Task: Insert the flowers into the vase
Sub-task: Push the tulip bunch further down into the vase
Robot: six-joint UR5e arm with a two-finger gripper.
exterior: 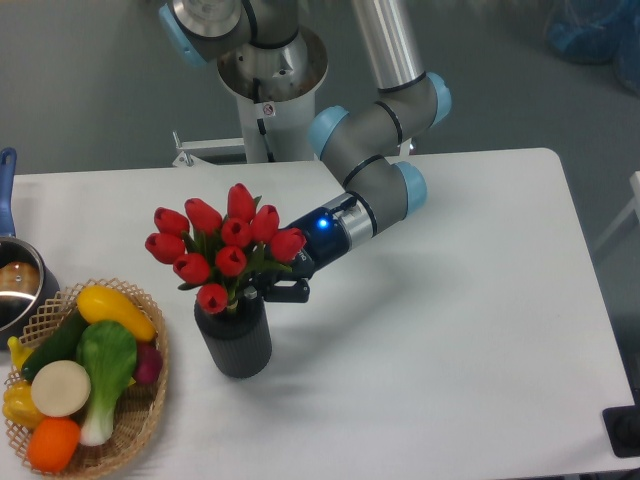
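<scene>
A dark ribbed vase [234,342] stands upright on a white table [450,330]. A bunch of red tulips, the flowers [225,252], rises from its mouth, stems already inside, buds fanned out above the rim. Just right of the vase's mouth, the robot's black gripper [272,287] sits against the stems under the leaves; whether it is clamped on them cannot be told. Left of the vase sits a wicker basket [140,425] of toy vegetables, and beyond it a metal pot [18,285].

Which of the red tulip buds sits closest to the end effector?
The rightmost bud, at the bunch's right edge, right beside the end effector and its blue light; the other tulip buds fan out leftward from it.
</scene>
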